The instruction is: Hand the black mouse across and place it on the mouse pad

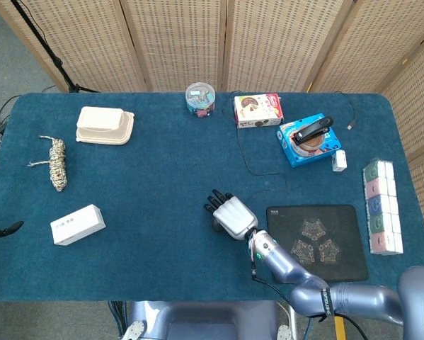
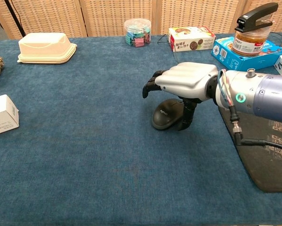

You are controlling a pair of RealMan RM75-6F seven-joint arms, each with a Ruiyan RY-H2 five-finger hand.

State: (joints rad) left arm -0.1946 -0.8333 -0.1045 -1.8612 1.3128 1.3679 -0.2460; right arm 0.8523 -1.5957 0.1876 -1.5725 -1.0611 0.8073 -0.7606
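The black mouse (image 2: 165,115) lies on the blue table just left of the black mouse pad (image 2: 268,146) (image 1: 318,241). Its cable (image 1: 243,152) runs toward the back of the table. My right hand (image 2: 188,77) (image 1: 233,216) hovers low over the mouse, palm down, with the fingers curling down past its far end. The thumb stands against the mouse's right side. In the head view the hand hides nearly all of the mouse. Only black fingertips (image 1: 3,230) of my left hand show at the left edge, spread apart and holding nothing.
A white box (image 1: 77,224), a rope bundle (image 1: 56,163) and a cream container (image 1: 104,125) sit on the left. A clip jar (image 1: 200,99), a snack box (image 1: 258,110) and a blue box with a stapler (image 1: 309,138) line the back. Coloured blocks (image 1: 381,205) stand at the right.
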